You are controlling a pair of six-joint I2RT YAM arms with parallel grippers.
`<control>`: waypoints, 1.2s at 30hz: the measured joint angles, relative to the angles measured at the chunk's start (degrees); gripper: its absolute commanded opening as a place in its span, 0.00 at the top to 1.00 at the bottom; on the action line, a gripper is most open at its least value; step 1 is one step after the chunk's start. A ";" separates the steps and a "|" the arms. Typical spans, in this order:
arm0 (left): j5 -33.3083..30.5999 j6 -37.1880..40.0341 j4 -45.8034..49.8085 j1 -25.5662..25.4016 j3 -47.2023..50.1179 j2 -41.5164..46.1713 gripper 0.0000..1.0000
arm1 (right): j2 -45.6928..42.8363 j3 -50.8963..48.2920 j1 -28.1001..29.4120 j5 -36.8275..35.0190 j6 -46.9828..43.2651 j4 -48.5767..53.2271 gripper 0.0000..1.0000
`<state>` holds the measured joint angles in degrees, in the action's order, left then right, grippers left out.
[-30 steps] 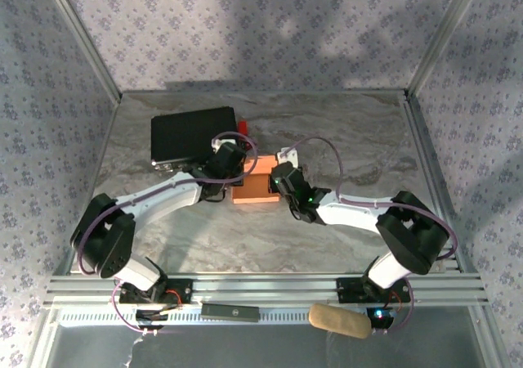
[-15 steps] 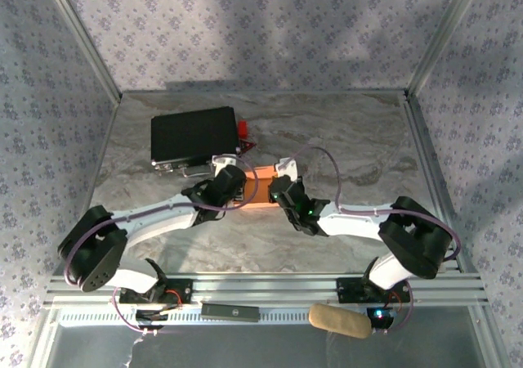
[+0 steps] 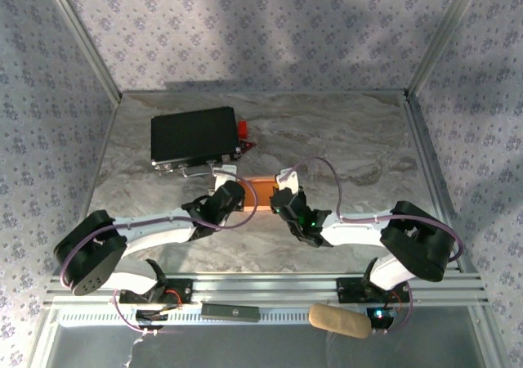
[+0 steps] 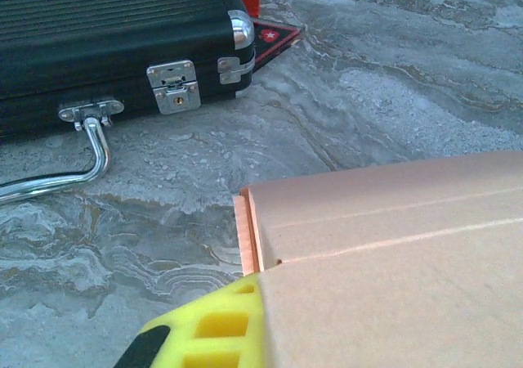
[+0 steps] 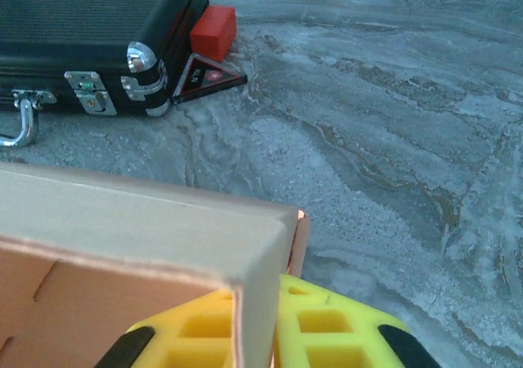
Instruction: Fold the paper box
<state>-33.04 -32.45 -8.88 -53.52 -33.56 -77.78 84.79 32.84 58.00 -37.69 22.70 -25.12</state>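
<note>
The salmon-orange paper box (image 3: 260, 189) is partly folded and sits mid-table between both grippers. My left gripper (image 3: 232, 196) is at its left end. In the left wrist view one yellow finger (image 4: 204, 327) presses against a creased panel of the paper box (image 4: 392, 253), which hides the other finger. My right gripper (image 3: 284, 199) holds the right end. In the right wrist view its two yellow fingers (image 5: 335, 327) clamp an upright wall of the paper box (image 5: 147, 221).
A black case (image 3: 194, 136) with metal latches and a handle lies at the back left. A red block (image 3: 243, 128) and a small dark triangular piece (image 5: 208, 79) sit by its right corner. A tan pad (image 3: 339, 320) and a black bar (image 3: 230, 310) rest on the front rail.
Both grippers have drawn back toward the near edge and dropped lower, carrying the box with them. From above, the box now shows as a narrower strip.
</note>
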 measured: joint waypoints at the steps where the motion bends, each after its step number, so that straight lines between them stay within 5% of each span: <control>1: -0.35 -0.02 -0.28 -0.24 0.22 0.00 1.00 | 0.00 -0.15 0.17 0.07 0.09 0.00 0.83; 9: -3.21 -0.24 -1.25 -3.02 0.50 -1.16 1.00 | -2.25 -1.27 1.22 1.07 1.95 0.98 0.56; 16: -8.85 -2.21 -0.59 -6.25 -1.29 -4.59 1.00 | -7.85 -1.70 1.40 5.75 4.24 6.32 0.43; 26: -14.86 -7.96 2.14 -9.75 -2.73 -7.34 1.00 | -19.50 -6.54 3.63 17.18 15.63 14.23 0.39; 36: -18.01 -11.72 3.30 -11.26 -5.07 -11.23 1.00 | -43.82 -13.51 6.08 19.63 35.67 22.64 0.42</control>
<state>-51.05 -44.16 -5.58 -64.77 -38.63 -89.01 40.97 19.33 64.07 -18.06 58.37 -2.48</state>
